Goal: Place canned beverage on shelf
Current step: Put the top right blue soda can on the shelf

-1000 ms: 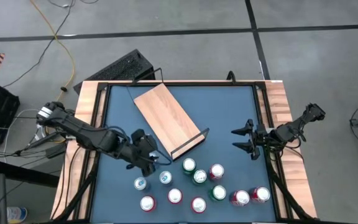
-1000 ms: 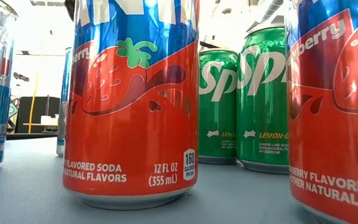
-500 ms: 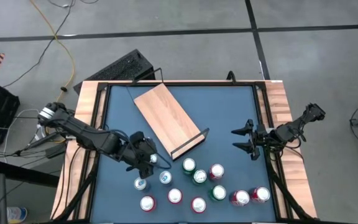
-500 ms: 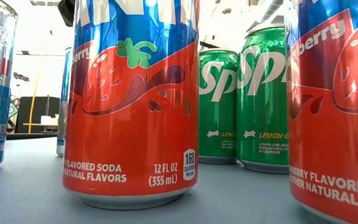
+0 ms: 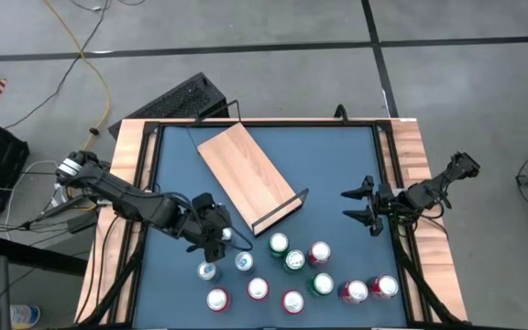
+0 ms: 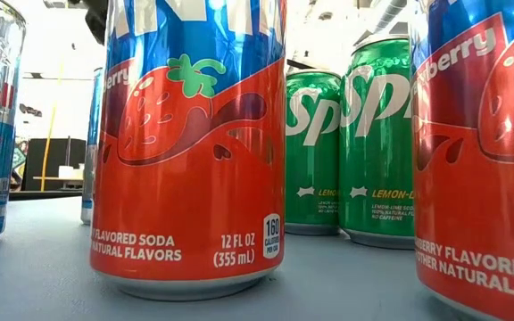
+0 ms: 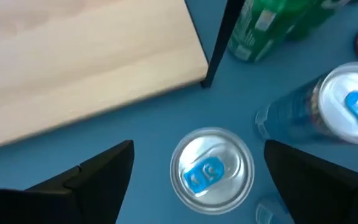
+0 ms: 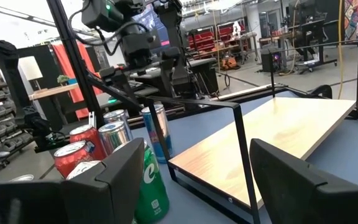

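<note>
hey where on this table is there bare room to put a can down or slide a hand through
The shelf board is bare. Blue mat lies free between the shelf's rail and the right gripper, and along the far edge right of the shelf. The near edge is crowded: the cans cluster there, and the left gripper, fingers spread, hangs over the blue-tabbed can.

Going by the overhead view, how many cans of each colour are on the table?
Blue cans: 3
Green cans: 3
Red cans: 6
Total: 12
</note>
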Robot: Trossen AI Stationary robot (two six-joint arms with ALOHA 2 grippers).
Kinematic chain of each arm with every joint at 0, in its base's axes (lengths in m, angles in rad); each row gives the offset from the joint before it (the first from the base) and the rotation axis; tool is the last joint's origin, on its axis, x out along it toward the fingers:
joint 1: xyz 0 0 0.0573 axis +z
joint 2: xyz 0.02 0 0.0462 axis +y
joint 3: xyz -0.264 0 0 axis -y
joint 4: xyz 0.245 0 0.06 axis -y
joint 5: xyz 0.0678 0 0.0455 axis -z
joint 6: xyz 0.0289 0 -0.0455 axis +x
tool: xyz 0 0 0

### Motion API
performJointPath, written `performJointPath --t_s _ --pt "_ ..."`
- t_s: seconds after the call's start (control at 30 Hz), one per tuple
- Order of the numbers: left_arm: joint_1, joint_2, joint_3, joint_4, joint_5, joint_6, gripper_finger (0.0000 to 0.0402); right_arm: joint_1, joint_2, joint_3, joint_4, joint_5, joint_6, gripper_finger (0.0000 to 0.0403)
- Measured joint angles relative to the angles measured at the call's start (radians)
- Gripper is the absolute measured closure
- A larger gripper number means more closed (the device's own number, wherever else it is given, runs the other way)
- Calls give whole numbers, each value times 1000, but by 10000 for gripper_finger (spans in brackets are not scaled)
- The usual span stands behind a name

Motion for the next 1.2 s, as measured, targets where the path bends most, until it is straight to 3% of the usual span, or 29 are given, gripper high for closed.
performJointPath --t_s 0.6,0.73,0.93,1.2 --pt "25 12 -84 61 45 -19 58 0 0 0 0 0 0 121" --pt "43 21 -84 71 87 22 89 0 0 0 0 -1 0 121" --pt "57 28 -83 88 139 45 177 0 0 0 0 -1 0 121" --pt "62 27 26 48 141 135 182 0 0 0 0 0 -1 121"
